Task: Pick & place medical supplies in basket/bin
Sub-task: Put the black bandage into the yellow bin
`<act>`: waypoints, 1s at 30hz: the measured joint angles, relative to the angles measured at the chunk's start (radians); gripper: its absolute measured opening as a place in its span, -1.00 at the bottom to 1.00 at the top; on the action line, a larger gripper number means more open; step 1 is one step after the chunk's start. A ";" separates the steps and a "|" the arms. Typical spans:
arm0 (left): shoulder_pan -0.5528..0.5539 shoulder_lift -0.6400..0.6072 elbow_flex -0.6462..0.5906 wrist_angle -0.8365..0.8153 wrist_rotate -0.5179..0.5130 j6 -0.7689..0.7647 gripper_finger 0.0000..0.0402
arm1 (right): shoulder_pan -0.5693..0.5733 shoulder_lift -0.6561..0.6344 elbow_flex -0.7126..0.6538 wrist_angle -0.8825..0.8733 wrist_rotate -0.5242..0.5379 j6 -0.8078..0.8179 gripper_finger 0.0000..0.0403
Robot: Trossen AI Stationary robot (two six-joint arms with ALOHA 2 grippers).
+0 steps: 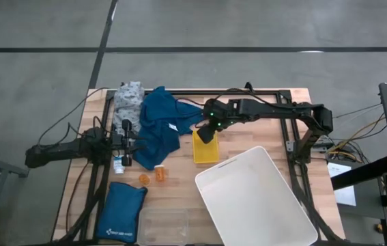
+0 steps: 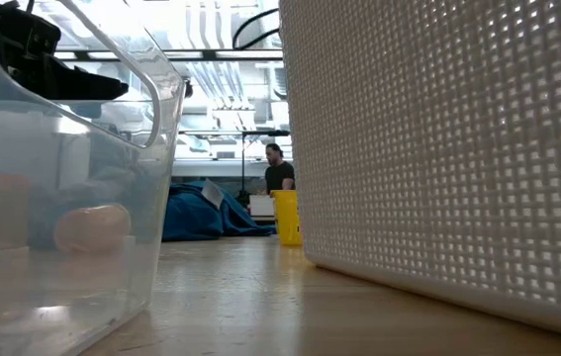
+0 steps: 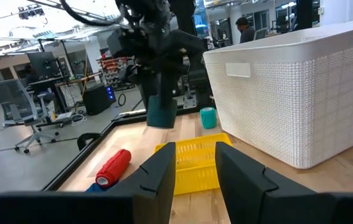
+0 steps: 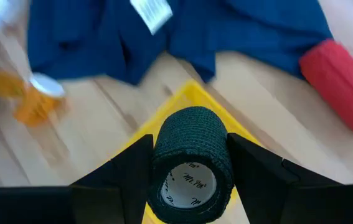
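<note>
My right gripper (image 1: 210, 130) hangs over the small yellow basket (image 1: 205, 147), shut on a dark teal bandage roll (image 4: 192, 162). A blue cloth garment (image 1: 158, 126) lies spread beside the basket, with a grey dotted cloth (image 1: 130, 99) at its far side. A pink-red roll (image 4: 338, 84) and a teal roll (image 3: 208, 117) rest on the table near the basket. Two orange pill bottles (image 1: 153, 177) lie nearer. My left gripper (image 3: 195, 177) waits open and empty at the garment's left edge. My right gripper pinches the dark teal roll by its curved sides (image 4: 164, 155) between the two fingers, coming from above and pointing down. The roll's white printed end (image 4: 192, 183) faces the wrist camera. It is lifted clear, above the yellow basket (image 4: 192, 93).
A large white mesh bin (image 1: 254, 198) stands at the near right. A clear plastic container (image 1: 162, 222) and a blue padded pouch (image 1: 121, 213) lie at the near left. A small white bottle (image 1: 119, 164) sits by my left gripper. A person (image 2: 278, 174) stands beyond the table.
</note>
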 joint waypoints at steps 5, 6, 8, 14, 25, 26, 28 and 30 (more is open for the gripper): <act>0.000 0.000 0.000 0.000 0.000 0.000 -0.41 | 0.005 0.045 0.000 0.031 0.000 0.023 -0.04; 0.000 0.000 0.000 0.000 0.000 0.000 -0.41 | 0.008 0.059 -0.001 0.029 -0.001 0.024 -0.04; 0.000 0.000 0.000 0.000 0.000 0.000 -0.41 | 0.012 0.086 -0.001 0.028 -0.001 0.025 -0.04; 0.000 0.000 0.000 0.000 0.000 0.000 -0.41 | 0.018 0.144 0.006 0.022 0.000 0.026 -0.04; 0.000 0.000 0.000 0.000 0.000 0.000 -0.41 | 0.017 0.220 0.017 0.039 0.003 0.025 -0.04; 0.000 0.000 0.000 0.000 0.000 0.000 -0.41 | 0.018 0.228 0.017 0.039 0.003 0.025 -0.04; 0.000 0.000 0.000 0.000 0.000 0.000 -0.41 | 0.018 0.245 0.017 0.042 0.003 0.025 -0.04; 0.000 0.000 0.000 0.000 0.000 0.000 -0.41 | 0.018 0.258 0.017 0.044 0.003 0.025 -0.04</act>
